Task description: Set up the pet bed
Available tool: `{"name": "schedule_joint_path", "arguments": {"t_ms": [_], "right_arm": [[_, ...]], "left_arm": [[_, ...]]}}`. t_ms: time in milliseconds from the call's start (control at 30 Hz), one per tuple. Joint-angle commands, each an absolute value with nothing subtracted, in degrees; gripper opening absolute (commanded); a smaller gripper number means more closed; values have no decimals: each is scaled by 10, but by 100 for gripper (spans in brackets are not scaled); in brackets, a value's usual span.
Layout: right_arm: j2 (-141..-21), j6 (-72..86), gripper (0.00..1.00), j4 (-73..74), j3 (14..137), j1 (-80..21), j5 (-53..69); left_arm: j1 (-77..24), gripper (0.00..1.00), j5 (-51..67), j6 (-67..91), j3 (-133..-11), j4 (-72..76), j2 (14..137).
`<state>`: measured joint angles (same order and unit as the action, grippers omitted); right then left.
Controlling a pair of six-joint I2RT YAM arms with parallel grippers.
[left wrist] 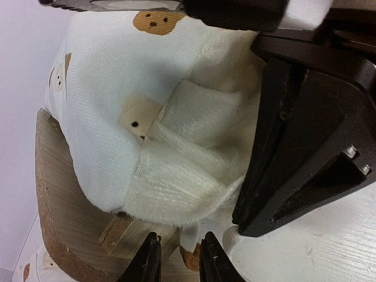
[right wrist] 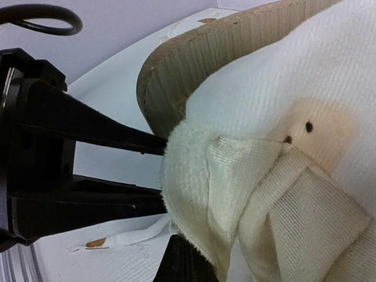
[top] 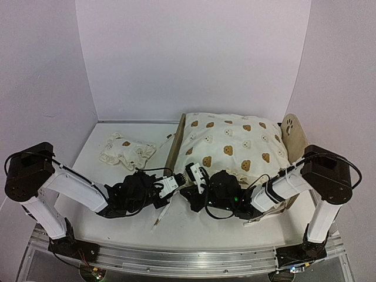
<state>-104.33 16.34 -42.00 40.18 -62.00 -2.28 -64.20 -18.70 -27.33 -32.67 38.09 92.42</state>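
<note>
A white bench is seen from above, walled in by pale panels, with two black-and-white robot arms reaching in from the near edge. The pet bed, a small light-wood frame, is set right of centre and toward the back of the bench, and its rounded headboard with a paw-print cutout is at the right end. The frame is covered by a plump cream cushion printed with brown and white bear faces, so the base underneath is hidden. A small matching pillow is laid on the bench to the left, apart from the bed. A thin cream tie is stretched across the bench in front of the bed's left end. Both arms are brought together at the near left corner of the cushion. In the left wrist view, the left claw is shown partly open near the cushion's plush edge, with a scrap of bear-print fabric visible through the narrow gap between its fingers. In the right wrist view, the right claw is clenched on the cushion's folded hem.
</note>
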Motion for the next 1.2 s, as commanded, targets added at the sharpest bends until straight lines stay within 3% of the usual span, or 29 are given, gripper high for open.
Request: {"name": "schedule_joint_path", "arguments": {"t_ms": [0, 300, 600, 1167], "right_arm": [[-1018, 167, 0, -459, 398, -616, -14], [-1019, 168, 0, -463, 400, -617, -15], [-1028, 167, 0, -465, 413, -615, -20], [-1061, 127, 0, -473, 468, -610, 13]], "left_arm": [[-644, 24, -217, -286, -367, 423, 947], [-641, 22, -224, -246, -387, 438, 976], [-622, 0, -174, -215, -371, 436, 944], [-612, 0, -80, -139, -331, 346, 861]]}}
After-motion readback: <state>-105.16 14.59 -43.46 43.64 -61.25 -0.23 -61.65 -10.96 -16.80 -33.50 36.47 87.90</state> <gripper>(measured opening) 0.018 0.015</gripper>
